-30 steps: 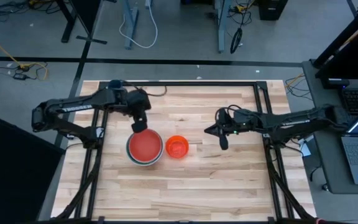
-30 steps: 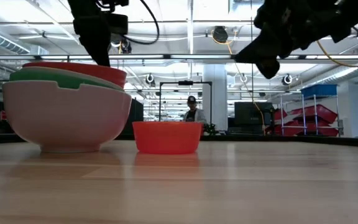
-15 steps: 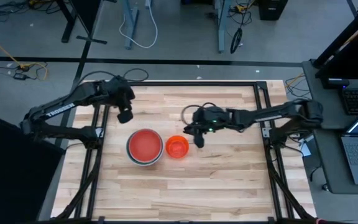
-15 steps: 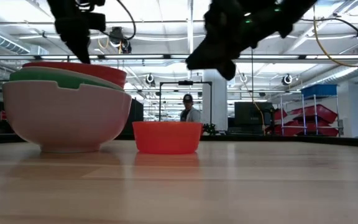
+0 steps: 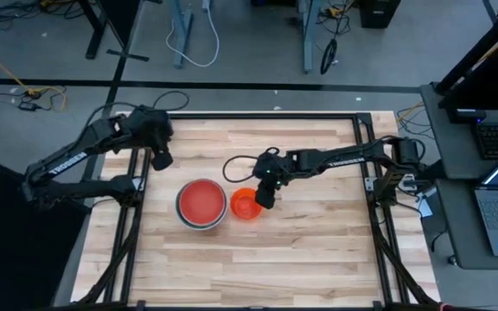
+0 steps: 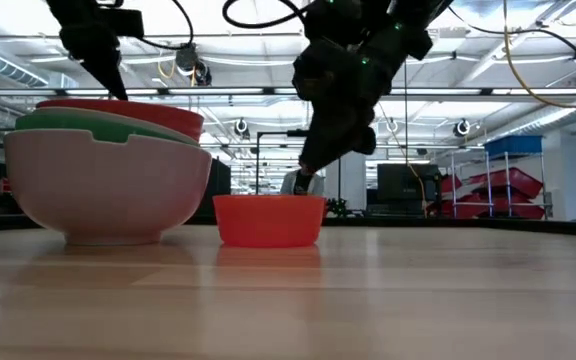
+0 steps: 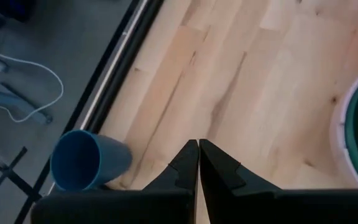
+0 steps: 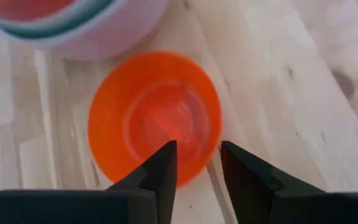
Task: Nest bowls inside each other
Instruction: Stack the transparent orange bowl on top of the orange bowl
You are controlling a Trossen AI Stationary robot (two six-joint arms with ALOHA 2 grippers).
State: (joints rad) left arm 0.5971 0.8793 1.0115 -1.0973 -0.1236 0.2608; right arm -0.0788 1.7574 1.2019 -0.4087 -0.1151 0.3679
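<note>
Stack of nested bowls [image 5: 201, 204] sits mid-table: red inside green inside white. Small orange-red bowl [image 5: 246, 205] stands alone, just beside the stack at its 3 o'clock, upright, not touching it. Right gripper [image 5: 264, 198] hovers over that bowl's 3 o'clock rim, fingers parted with a gap between them, apparently lined up to straddle the wall. Nothing held. Left gripper [image 5: 162, 160] waits at the stack's 10 o'clock, pinched shut, empty, near a blue cup [image 7: 87, 160] standing at the table edge.
</note>
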